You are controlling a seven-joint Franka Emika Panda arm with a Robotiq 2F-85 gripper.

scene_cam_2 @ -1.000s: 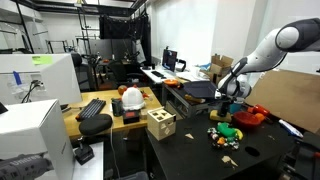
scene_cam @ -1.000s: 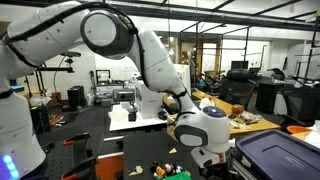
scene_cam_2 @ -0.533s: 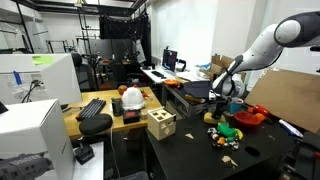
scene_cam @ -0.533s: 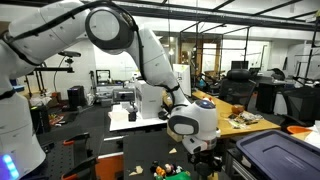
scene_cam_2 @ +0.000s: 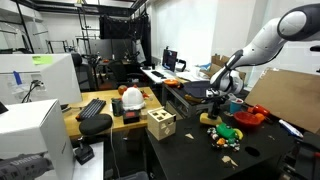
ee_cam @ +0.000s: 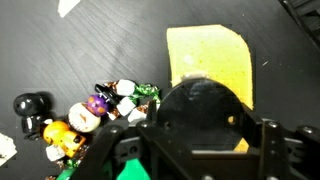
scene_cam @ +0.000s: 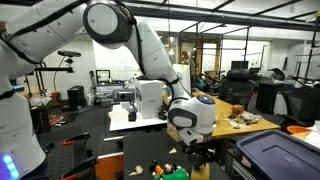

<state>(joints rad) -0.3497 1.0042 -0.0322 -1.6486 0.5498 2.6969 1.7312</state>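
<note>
gripper (ee_cam: 192,140) hangs low over the dark table (ee_cam: 60,50). in the wrist view its two fingers (ee_cam: 115,142) stand apart at the bottom edge. a dark rounded thing (ee_cam: 200,105) fills the gap between them. jaws look part-way closed. they clamp the dark thing.

thick yellow block is joined to the dark thing, directly beneath and ahead of the gripper. the dark rounded thing hides its near edge. in an exterior view the gripper (scene_cam_2: 215,102) holds the same yellow block by its dark handle, fingers pointing down.

toy heap (ee_cam: 100,105), small and mixed in colour, lies on the table just to the side of the gripper, close to the block's edge but not on it. a black toy (ee_cam: 30,105) lies further out on that side, beyond the heap. in an exterior view the toy heap (scene_cam_2: 226,132) lies beside and below the gripper.

in an exterior view the gripper (scene_cam: 195,152) is visible below the wrist. a lidded bin (scene_cam: 275,155) stands near it.
</note>
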